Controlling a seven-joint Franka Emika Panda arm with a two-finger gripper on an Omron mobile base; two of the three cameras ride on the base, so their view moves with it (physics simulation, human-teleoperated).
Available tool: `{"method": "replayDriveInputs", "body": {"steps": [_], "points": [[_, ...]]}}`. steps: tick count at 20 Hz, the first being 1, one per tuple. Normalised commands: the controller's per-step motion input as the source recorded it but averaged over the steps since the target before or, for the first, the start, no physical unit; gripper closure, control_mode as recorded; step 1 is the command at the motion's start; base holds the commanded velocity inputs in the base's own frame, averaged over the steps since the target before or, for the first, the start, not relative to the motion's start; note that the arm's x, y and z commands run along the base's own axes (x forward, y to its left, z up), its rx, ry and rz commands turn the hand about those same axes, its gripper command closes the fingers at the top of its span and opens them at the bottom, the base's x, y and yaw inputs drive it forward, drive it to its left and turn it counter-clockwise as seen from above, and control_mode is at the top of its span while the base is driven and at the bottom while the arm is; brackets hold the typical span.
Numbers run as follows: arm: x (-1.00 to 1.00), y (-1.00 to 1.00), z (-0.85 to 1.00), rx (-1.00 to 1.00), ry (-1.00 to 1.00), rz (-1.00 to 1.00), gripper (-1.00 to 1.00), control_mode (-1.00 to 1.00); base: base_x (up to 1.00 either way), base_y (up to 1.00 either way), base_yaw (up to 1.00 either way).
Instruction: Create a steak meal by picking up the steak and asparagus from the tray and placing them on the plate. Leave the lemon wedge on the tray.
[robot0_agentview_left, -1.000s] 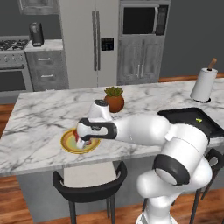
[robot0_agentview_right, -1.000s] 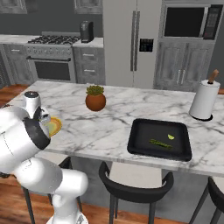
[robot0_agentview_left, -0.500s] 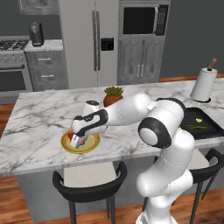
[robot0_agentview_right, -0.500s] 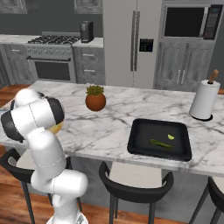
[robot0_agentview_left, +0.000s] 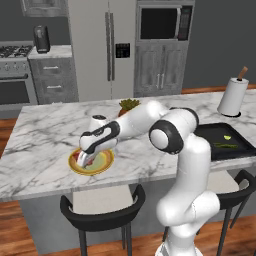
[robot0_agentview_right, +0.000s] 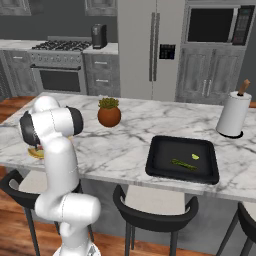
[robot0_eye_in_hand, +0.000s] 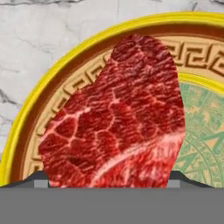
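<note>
Lying now on plate (robot0_eye_in_hand: 52, 87): steak (robot0_eye_in_hand: 122, 113)

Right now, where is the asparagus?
The asparagus lies in the black tray at the right of the counter, beside the lemon wedge and in front of the paper towel roll.

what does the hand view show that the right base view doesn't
Hand view alone: the flat red marbled steak lying over the round yellow-rimmed plate's patterned border and pale green centre. Right base view alone: the black rectangular tray holding the thin dark green asparagus and tiny yellow-green lemon wedge. Both: that plate, a sliver behind the arm, and the white marble counter.
</note>
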Motion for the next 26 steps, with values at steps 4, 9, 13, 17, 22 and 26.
{"method": "replayDriveInputs", "body": {"steps": [4,9,13,17,22,26], "points": [[-0.24,-0.01,0.18,0.00,-0.05,0.01,-1.00,-1.00,0.00,0.00,0.00],[-0.62,-0.34,0.50,0.00,-0.12,0.00,-1.00,-1.00,0.00,0.00,0.00],[-0.59,-0.55,0.44,0.00,-0.11,0.00,-1.00,-1.00,0.00,0.00,0.00],[-0.57,-0.64,0.52,0.00,-0.12,0.00,-1.00,-1.00,0.00,0.00,0.00],[-0.56,-0.91,0.84,0.01,-0.21,-0.02,-1.00,-1.00,0.00,0.00,0.00],[-0.33,-1.00,0.92,0.00,-0.17,-0.08,-1.00,-1.00,0.00,0.00,0.00]]}}
